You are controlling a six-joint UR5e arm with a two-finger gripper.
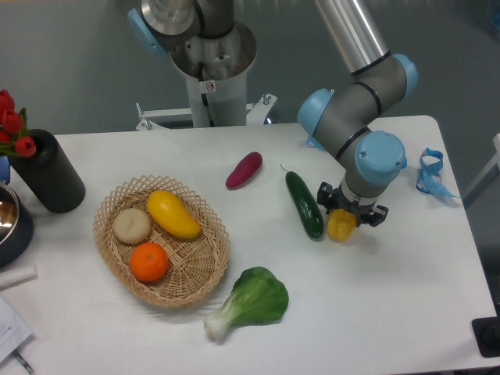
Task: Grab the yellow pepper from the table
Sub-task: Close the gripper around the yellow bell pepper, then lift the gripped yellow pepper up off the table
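The small glossy yellow bell pepper (341, 225) sits directly under the robot's hand (350, 219), so there is no sideways reach left to make: the pepper lies straight below the blue-capped wrist, with the dark fingers coming down on either side of its top. It looks blocky rather than long, with no strong axis to line up against. Whether the fingers have actually closed on it I cannot tell; the wrist hides the contact, and the pepper's base appears to be at or just off the large white surface (406, 312).

Just to the pepper's left, almost touching, lies a long dark green cucumber (304, 205), running away from me toward the back of the surface. That is the tight side; I would judge a straight lift safer than any sideways drag. To the right the white top is bare out to a blue ribbon loop (429, 173) near the edge.

Further off are a purple sweet potato (244, 169), a leafy green bok choy (248, 302), and a woven wicker basket (209, 269) holding a smooth yellow mango, an orange and a pale round fruit, all well apart from the hand.
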